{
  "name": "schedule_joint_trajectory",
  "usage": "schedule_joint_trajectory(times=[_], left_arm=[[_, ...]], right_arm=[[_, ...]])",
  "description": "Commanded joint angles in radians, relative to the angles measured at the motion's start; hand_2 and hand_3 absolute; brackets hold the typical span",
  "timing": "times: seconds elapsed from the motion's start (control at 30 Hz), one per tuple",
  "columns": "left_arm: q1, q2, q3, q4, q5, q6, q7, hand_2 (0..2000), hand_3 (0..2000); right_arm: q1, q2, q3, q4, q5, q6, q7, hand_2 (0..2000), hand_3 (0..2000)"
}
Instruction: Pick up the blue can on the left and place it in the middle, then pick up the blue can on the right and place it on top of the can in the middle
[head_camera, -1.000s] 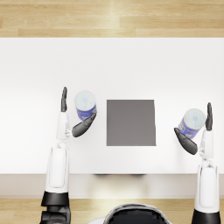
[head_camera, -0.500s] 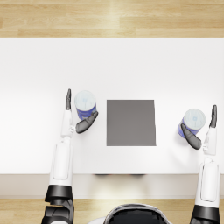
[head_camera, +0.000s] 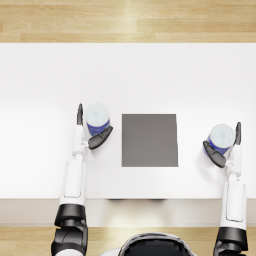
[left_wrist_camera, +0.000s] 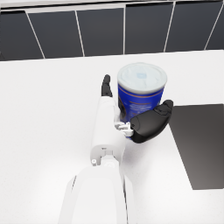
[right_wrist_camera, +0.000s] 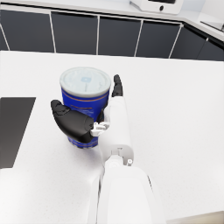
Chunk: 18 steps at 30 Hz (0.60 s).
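The left blue can (head_camera: 97, 119) with a pale lid stands upright on the white table, left of a dark square mat (head_camera: 149, 140). My left hand (head_camera: 87, 141) cups it, straight fingers along its outer side and the thumb curved round its near side. In the left wrist view the can (left_wrist_camera: 141, 94) sits between my left hand's (left_wrist_camera: 131, 124) palm and thumb. The right blue can (head_camera: 221, 137) stands right of the mat. My right hand (head_camera: 226, 155) brackets it the same way, as the right wrist view shows of that hand (right_wrist_camera: 94, 124) and can (right_wrist_camera: 85, 100). Neither can is lifted.
The white table (head_camera: 150, 75) stretches wide behind the cans, and its front edge runs just below my forearms. The mat (left_wrist_camera: 201, 140) lies flat between the two cans with nothing on it. Dark cabinet fronts (right_wrist_camera: 118, 37) stand beyond the table.
My left hand has slid rightward against the left can. My right hand has shifted slightly, its thumb now nearer the right can. Both cans stand where they were.
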Motion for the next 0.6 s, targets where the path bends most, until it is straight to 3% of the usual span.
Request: schedule_joint_trajectory(times=[0.03, 0.27, 0.53, 0.57, 0.6], left_arm=[[0.046, 0.011, 0.006, 0.048, 0.000, 0.000, 0.000, 0, 0], [0.055, 0.024, 0.000, 0.054, 0.000, 0.000, 0.000, 0, 0], [0.151, 0.049, -0.022, 0.274, -0.001, -0.006, 0.000, 0, 0], [0.149, 0.049, -0.037, 0.269, -0.001, -0.008, -0.001, 1361, 327], [0.150, 0.052, -0.031, 0.274, -0.001, -0.017, -0.006, 2000, 653]], right_arm=[[0.037, -0.003, 0.008, -0.057, 0.000, 0.000, 0.000, 0, 0], [0.064, -0.014, 0.016, -0.107, 0.000, 0.011, 0.002, 0, 0], [0.073, -0.024, 0.024, -0.094, 0.000, 0.010, 0.001, 0, 0], [0.064, -0.025, 0.016, -0.080, 0.000, 0.007, 0.001, 1361, 327], [0.055, -0.026, 0.005, -0.054, 0.000, 0.049, 0.000, 2000, 653]])
